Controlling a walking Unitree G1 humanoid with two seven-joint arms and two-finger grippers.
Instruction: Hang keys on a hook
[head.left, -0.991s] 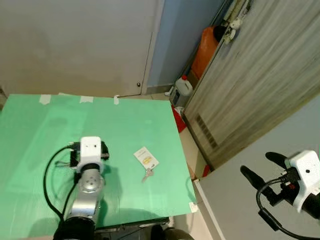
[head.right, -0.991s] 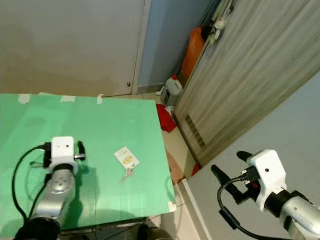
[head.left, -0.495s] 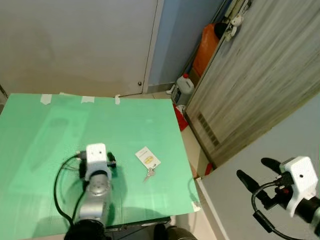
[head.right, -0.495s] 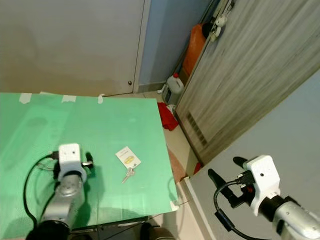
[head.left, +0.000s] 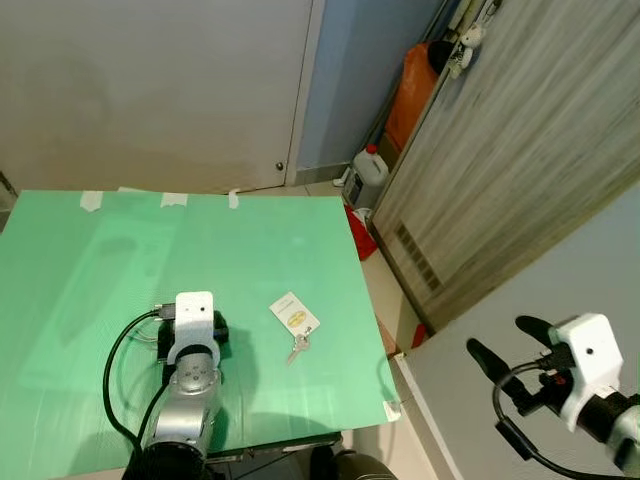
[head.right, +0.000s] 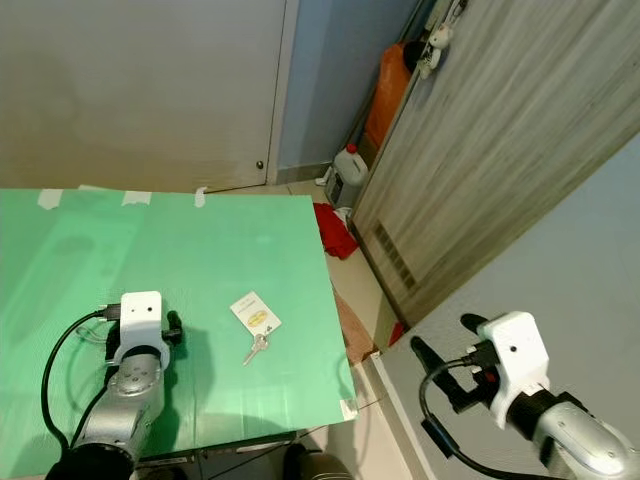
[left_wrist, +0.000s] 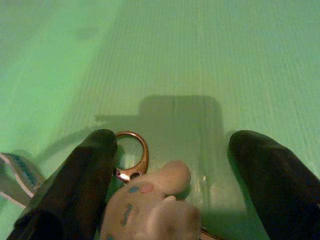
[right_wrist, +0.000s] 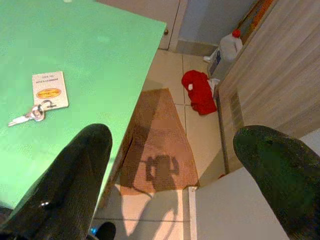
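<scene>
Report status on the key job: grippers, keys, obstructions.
Left gripper open, low over the table, straddling a charm keyring. Right gripper open, idle beside table. Tagged keys lie untouched nearby.

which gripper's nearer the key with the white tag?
Left. The left gripper is down on the green table beside the key with the white tag; the right gripper hangs off the table's edge.

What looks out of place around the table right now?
A red cloth lies crumpled on the floor tiles beside the green table, near a white jug. On the table, a tagged key lies loose, while the left gripper, jaws open, sits over a second key ring with a plush charm.
</scene>
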